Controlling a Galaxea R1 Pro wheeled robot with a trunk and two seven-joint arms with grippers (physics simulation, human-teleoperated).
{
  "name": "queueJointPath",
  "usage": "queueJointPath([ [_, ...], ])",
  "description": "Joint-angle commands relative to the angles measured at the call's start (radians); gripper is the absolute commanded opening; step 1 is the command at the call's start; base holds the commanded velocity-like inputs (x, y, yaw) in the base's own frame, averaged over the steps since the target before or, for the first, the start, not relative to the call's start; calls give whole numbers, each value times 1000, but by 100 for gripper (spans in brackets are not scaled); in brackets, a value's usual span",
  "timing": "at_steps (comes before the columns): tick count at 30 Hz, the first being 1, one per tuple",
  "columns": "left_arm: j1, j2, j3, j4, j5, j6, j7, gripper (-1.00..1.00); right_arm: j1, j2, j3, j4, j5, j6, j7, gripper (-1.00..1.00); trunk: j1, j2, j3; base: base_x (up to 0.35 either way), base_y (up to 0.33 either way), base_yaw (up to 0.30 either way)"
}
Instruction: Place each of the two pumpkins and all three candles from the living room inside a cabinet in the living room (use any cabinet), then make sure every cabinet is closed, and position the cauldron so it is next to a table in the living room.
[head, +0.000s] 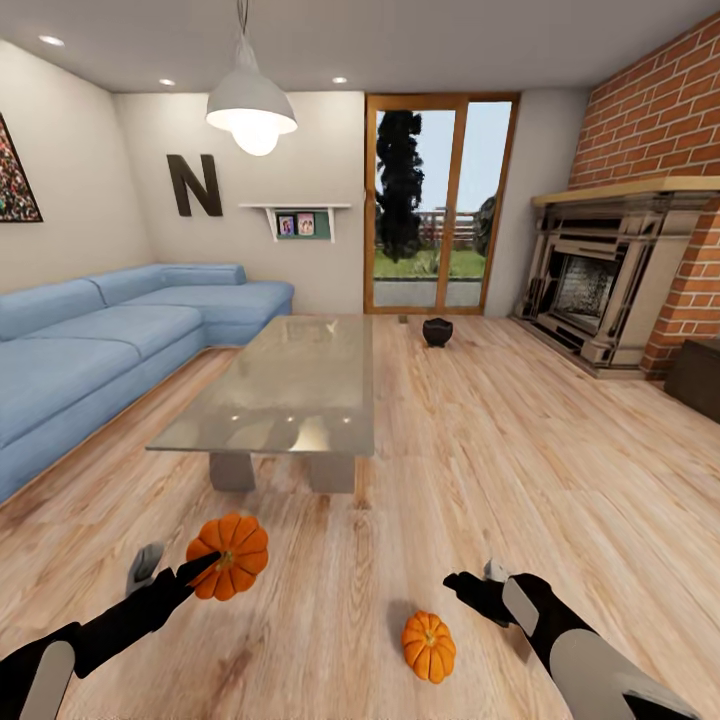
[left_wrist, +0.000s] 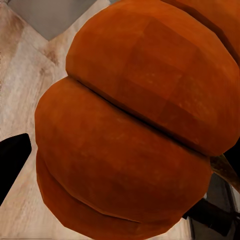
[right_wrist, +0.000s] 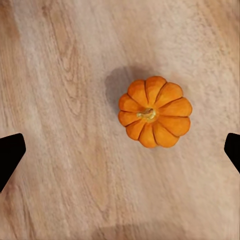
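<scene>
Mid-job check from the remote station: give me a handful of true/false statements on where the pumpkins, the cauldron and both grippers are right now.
1. The left gripper has the bigger pumpkin between its fingers. True.
2. The right gripper is shut on the smaller pumpkin. False: it is open above that pumpkin, which sits on the wooden floor untouched.
3. The cauldron stands on the glass table. False: it is on the floor beyond the table's far corner.
4. The smaller pumpkin stands stem up. True, as the right wrist view shows.
5. A blue sofa lines the wall on the left-arm side of the table. True.
</scene>
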Motion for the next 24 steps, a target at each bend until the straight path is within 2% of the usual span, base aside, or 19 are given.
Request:
queueJointPath([
  [1,-1,0,2,3,3,5,-3,-100,0,1,-5,-1,1,5,3,100,4,-8,-4,0,0,0],
  [8,-1,0,2,16,4,-17,-4,-100,0,2,-1,1,2,2,23,100,31,-57,-26,0,0,0],
  [14,-1,0,2,26,5,-26,-5,-100,1,2,1,1,13,2,111,100,54,-99,-45,0,0,0],
  [19,-1,0,2,29,5,-27,-6,-100,1,1,-1,2,6,-33,120,100,73,-134,-61,0,0,0],
  [24,-1,0,2,29,5,-27,-8,-100,1,2,-1,3,5,-53,120,100,75,-135,-80,0,0,0],
])
